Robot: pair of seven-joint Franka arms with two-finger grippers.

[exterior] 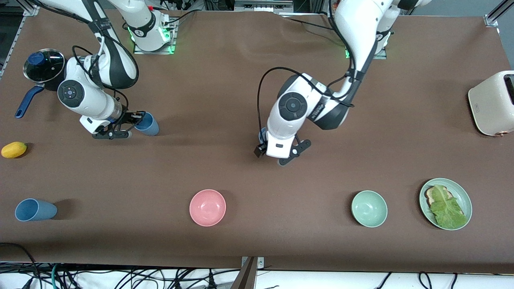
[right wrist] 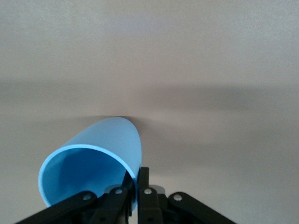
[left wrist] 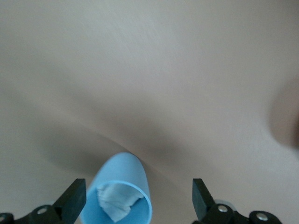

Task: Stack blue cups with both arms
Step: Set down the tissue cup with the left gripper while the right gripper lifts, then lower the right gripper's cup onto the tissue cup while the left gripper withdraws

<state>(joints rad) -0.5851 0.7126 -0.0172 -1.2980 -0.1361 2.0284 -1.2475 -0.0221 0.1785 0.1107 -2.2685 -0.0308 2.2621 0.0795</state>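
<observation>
Brown cloth worktop [exterior: 249,72], cables along its near edge.

Left tool [left wrist: 139,198] well above mid-worktop, fingers [left wrist: 72,198] spread wide. Blue cup [left wrist: 122,191] upright below them, touching neither; something pale and crumpled inside. Front view shows only a sliver of that cup [exterior: 263,134] past the left arm.

Right tool [exterior: 132,120] at the right arm's end, clamped shut on the rim of a second blue cup [exterior: 147,123], one finger inside the mouth, one outside. That cup [right wrist: 91,161] is tilted; wrist view shows it empty.

Third blue cup [exterior: 35,210] lies on its side, well apart from the right tool, nearer the camera.

Front view only: pink bowl [exterior: 207,207], green bowl [exterior: 369,208], plate [exterior: 465,198] with toast and lettuce, toaster [exterior: 492,103], lidded pot [exterior: 43,66], yellow fruit [exterior: 14,149].
</observation>
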